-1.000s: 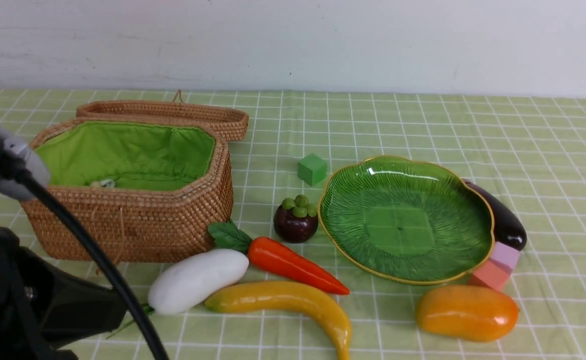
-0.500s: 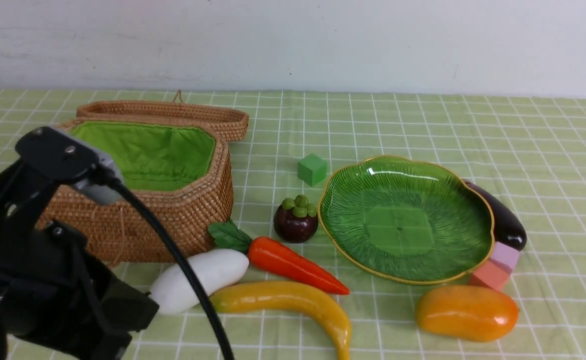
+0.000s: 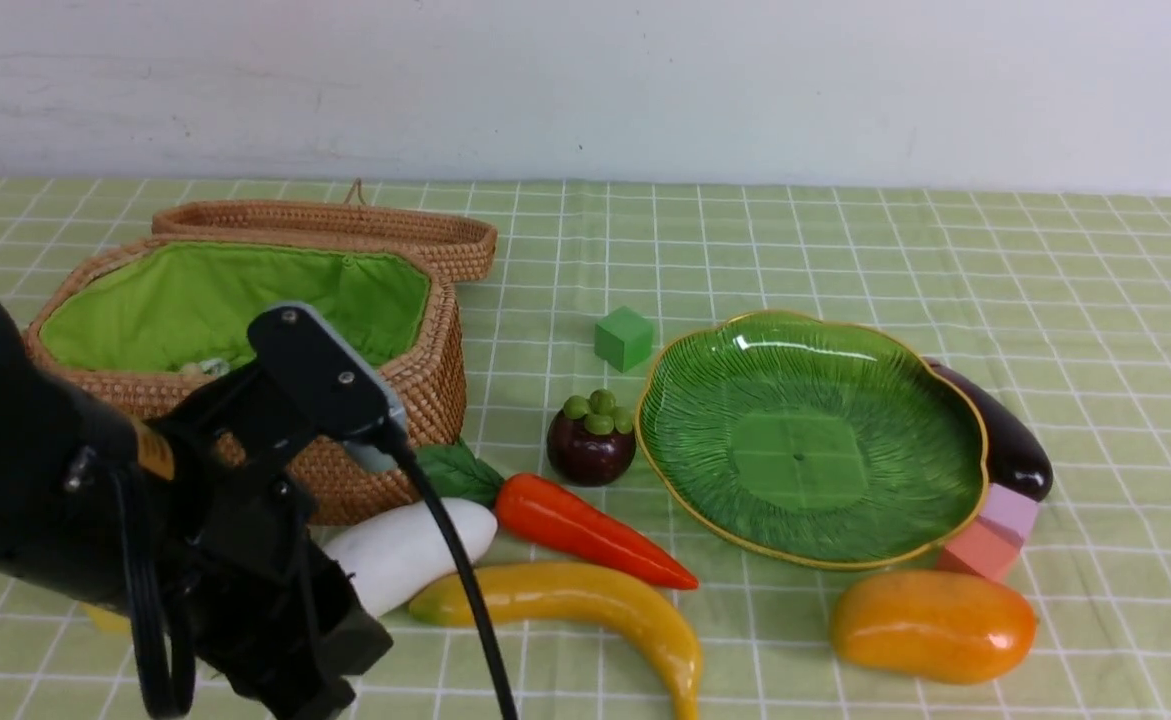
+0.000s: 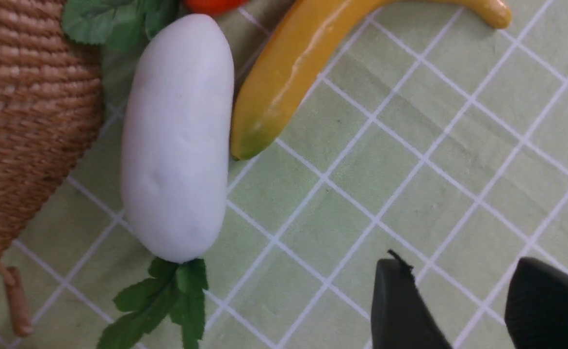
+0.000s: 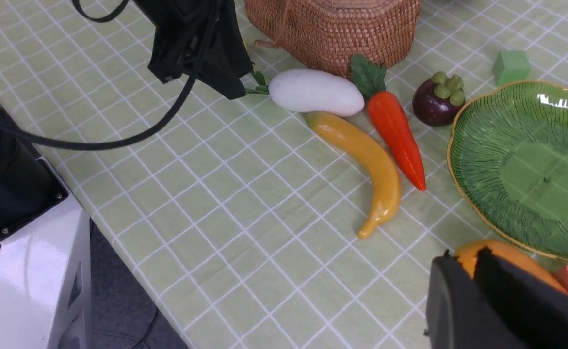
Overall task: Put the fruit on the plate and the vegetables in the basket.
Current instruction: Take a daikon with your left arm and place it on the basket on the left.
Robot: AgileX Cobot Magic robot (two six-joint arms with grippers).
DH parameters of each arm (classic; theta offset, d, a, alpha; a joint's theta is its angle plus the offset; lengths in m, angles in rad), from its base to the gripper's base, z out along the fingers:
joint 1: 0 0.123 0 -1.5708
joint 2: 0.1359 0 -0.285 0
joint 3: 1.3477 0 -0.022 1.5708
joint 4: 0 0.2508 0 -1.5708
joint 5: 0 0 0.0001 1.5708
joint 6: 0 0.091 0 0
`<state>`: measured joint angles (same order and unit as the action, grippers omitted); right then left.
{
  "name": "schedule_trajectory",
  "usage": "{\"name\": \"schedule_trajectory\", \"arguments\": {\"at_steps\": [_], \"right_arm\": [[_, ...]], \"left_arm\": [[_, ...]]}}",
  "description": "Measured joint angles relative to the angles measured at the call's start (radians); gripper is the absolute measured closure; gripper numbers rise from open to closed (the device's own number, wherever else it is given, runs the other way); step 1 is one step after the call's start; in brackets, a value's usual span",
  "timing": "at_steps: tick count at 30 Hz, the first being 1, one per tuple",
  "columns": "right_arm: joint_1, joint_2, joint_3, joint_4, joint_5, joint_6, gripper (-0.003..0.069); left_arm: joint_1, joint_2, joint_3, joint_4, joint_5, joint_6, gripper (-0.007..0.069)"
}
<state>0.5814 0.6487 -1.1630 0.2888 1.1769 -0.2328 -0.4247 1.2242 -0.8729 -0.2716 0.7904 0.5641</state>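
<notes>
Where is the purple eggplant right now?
In the front view the eggplant lies on the robot's right, partly hidden behind the right rim of the green plate, just beyond the pink blocks.

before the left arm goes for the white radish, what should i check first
1. Left tool open: ok, jaws apart with nothing between them.
2. Tool lined up on the radish: not ok, the radish lies off to one side, not between the jaws.
3. Radish free to lift: cannot tell, the end of the banana seems to touch its side.
4. Basket open: ok, the lid is folded back behind it.
5. Right tool out of the way: ok, it sits by the mango, away from the radish.
</notes>
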Motion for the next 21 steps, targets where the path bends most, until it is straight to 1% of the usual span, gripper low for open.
{"name": "schedule_trajectory", "arguments": {"at_steps": [2, 4, 5, 6, 8, 10, 13, 14, 16, 18, 21], "right_arm": [[0.0, 0.0, 0.0, 0.0, 0.0, 0.0, 0.058], [0.0, 0.0, 0.0, 0.0, 0.0, 0.0, 0.0578], [0.0, 0.0, 0.0, 0.0, -0.001, 0.0, 0.0577], [0.0, 0.0, 0.0, 0.0, -0.001, -0.002, 0.0574], [0.0, 0.0, 0.0, 0.0, -0.001, -0.002, 0.0572], [0.0, 0.0, 0.0, -0.001, -0.001, -0.002, 0.0571], [0.001, 0.0, 0.0, 0.0, -0.001, -0.002, 0.0568], [0.001, 0.0, 0.0, 0.0, -0.001, -0.002, 0.0567], [0.001, 0.0, 0.0, 0.0, 0.0, -0.002, 0.0565], [0.001, 0.0, 0.0, 0.0, 0.003, -0.003, 0.0562], [0.001, 0.0, 0.0, 0.0, 0.007, -0.003, 0.0562]], "left_arm": [[-0.003, 0.009, 0.0, 0.047, -0.037, -0.033, 0.0302], [-0.003, 0.043, -0.002, 0.114, -0.089, -0.083, 0.0272], [-0.003, 0.047, -0.002, 0.119, -0.1, -0.092, 0.0269], [-0.003, 0.084, -0.004, 0.154, -0.137, -0.121, 0.0237], [-0.003, 0.137, -0.004, 0.187, -0.176, -0.144, 0.019], [-0.003, 0.168, -0.004, 0.205, -0.193, -0.155, 0.016], [-0.003, 0.252, -0.004, 0.279, -0.26, -0.22, 0.0073], [-0.003, 0.256, -0.004, 0.284, -0.265, -0.23, 0.0069], [-0.003, 0.295, -0.004, 0.352, -0.279, -0.301, 0.0037], [-0.003, 0.31, -0.004, 0.405, -0.289, -0.351, 0.0034], [-0.003, 0.321, -0.004, 0.456, -0.31, -0.385, 0.0036]]}}
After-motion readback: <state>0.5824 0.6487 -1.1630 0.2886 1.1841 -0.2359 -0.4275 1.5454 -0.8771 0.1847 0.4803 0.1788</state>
